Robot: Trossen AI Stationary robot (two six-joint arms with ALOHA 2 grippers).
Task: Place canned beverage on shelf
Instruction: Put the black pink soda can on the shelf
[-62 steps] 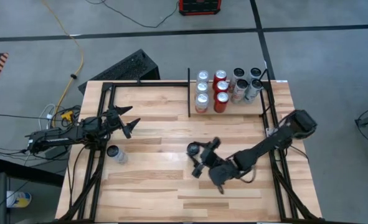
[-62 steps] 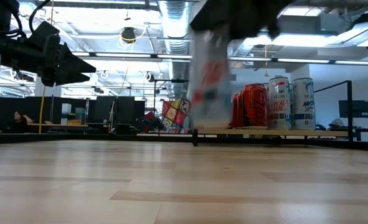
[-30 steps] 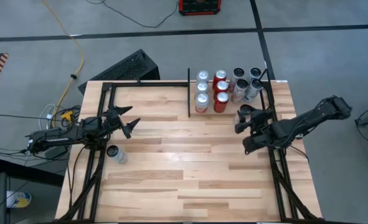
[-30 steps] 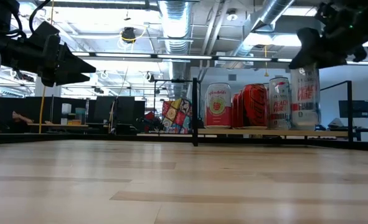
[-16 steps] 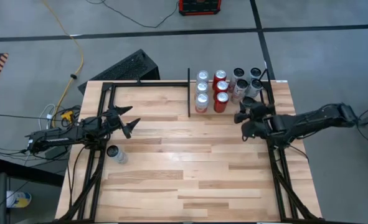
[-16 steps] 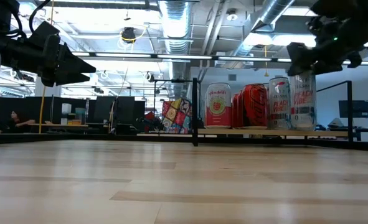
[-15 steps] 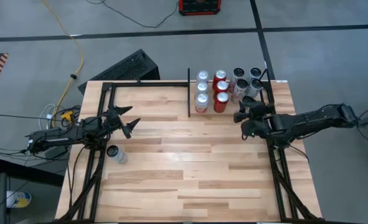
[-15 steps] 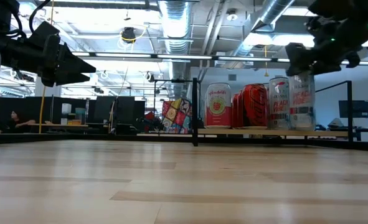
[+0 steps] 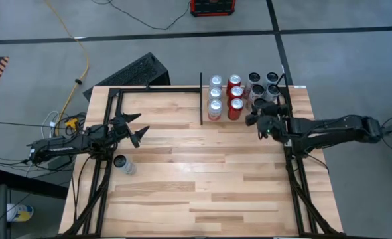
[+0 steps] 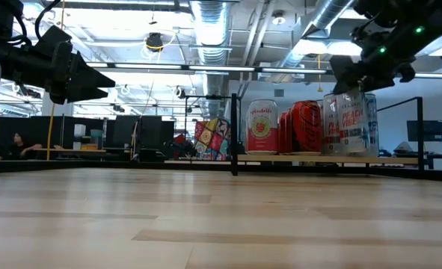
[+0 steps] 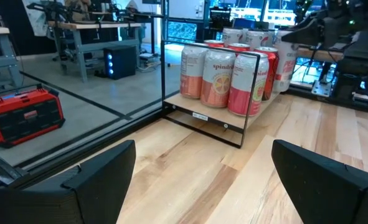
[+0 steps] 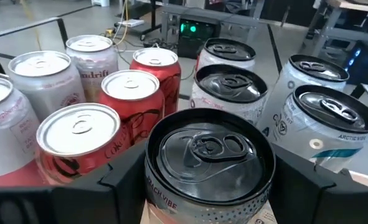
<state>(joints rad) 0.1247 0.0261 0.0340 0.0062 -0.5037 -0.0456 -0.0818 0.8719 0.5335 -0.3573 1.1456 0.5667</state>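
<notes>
Two dark fingers of the right gripper (image 12: pixel 205 186) clasp a silver can (image 12: pixel 210 163) from either side, the can upright with its pull-tab top facing the wrist camera. From above, the right gripper (image 9: pixel 262 124) sits at the near edge of the group of cans on the shelf (image 9: pixel 176 105), at the far right of the wooden surface. From table height the held can (image 10: pixel 350 124) hangs under the gripper, level with the standing cans; whether its base touches the wood cannot be told.

Around it stand the stored cans: three red cola cans (image 12: pixel 78 149) to one side, pale pink-lettered cans (image 12: pixel 90 59) beyond those, and dark-topped silver cans (image 12: pixel 327 127) on the other side and behind. Seen from above, they form short rows just right of the black divider bar (image 9: pixel 201 99), between it and the right rail.

Far off at the left edge of the table, the left gripper (image 9: pixel 137 129) waits in the air with its fingers spread and nothing between them. One more can (image 9: pixel 121 162) stands alone on the wood just near of it, beside the black left rail. Beyond the table lie grey floor, a yellow cable (image 9: pixel 73 40) and a red box (image 9: pixel 212 6).
</notes>
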